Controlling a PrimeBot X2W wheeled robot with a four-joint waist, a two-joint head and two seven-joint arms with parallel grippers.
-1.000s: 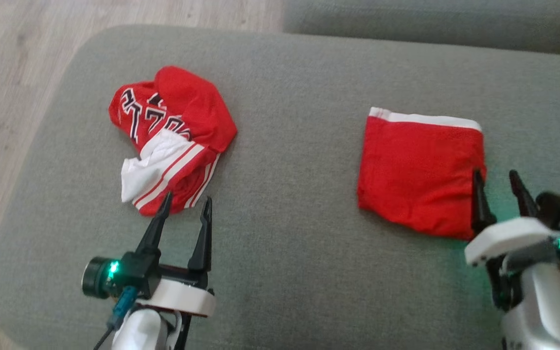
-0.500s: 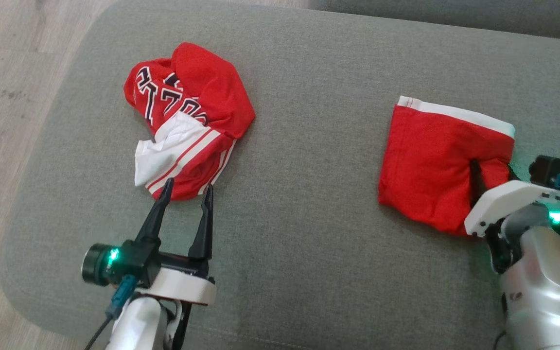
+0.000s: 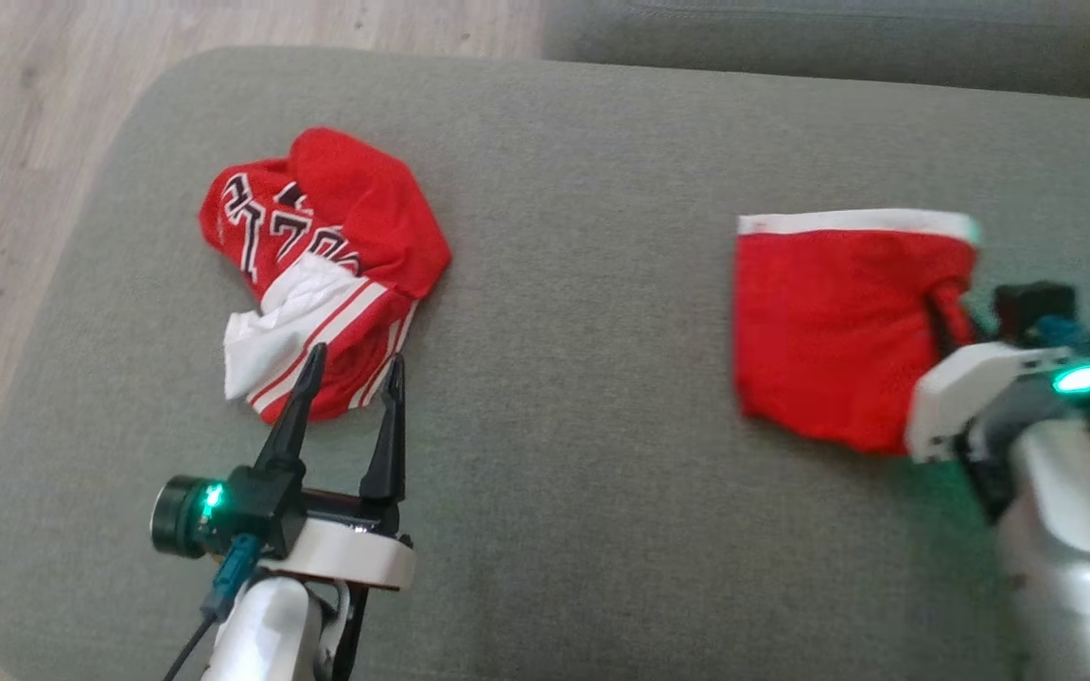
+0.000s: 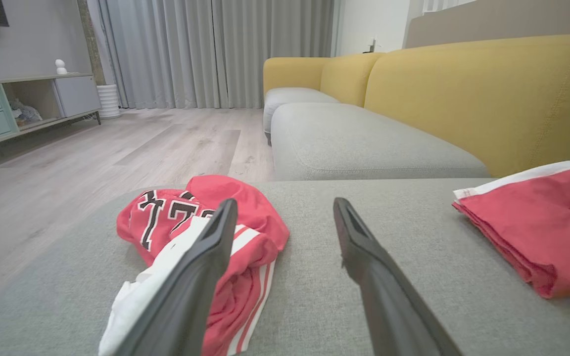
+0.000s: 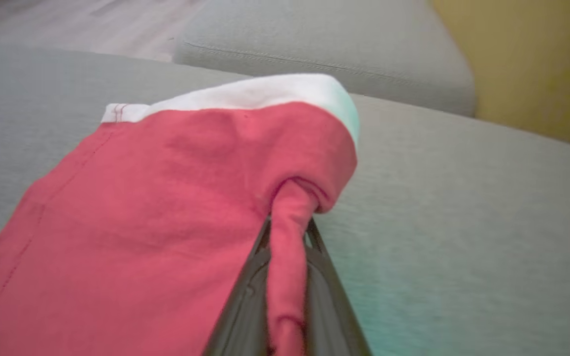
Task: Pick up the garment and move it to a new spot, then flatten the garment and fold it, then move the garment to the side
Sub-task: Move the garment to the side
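Right gripper (image 3: 944,307): jaws closed hard on a pinch of red cloth, at the right-hand edge of the folded garment (image 3: 829,331); in the right wrist view the pinched fabric is drawn up into a narrow ridge between the two dark fingers (image 5: 245,301), so we record a real grip, not a mere touch. Left gripper (image 3: 358,355): jaws spread wide, holding nothing, tips at the near hem of the crumpled jersey (image 3: 318,246); we cannot tell whether they touch it. The folded garment lies as a neat red rectangle with a white band along its far edge, on the right half of the grey cushion (image 3: 583,426); most of it rests flat, and only the pinched edge looks raised. The crumpled jersey, red with white stripes and dark lettering, sits well apart on the left half, near the cushion's edge by the wooden floor (image 3: 15,142). Our reading: flattening and folding are done for this piece, and the step in hand is the last one, moving it to the side. The next move, we judge, calls for a low drag or shallow lift toward the cushion's right side, slow enough that the layers do not slide open, since a single-edge pinch may carry only the top layers. We cannot tell how many layers are caught.
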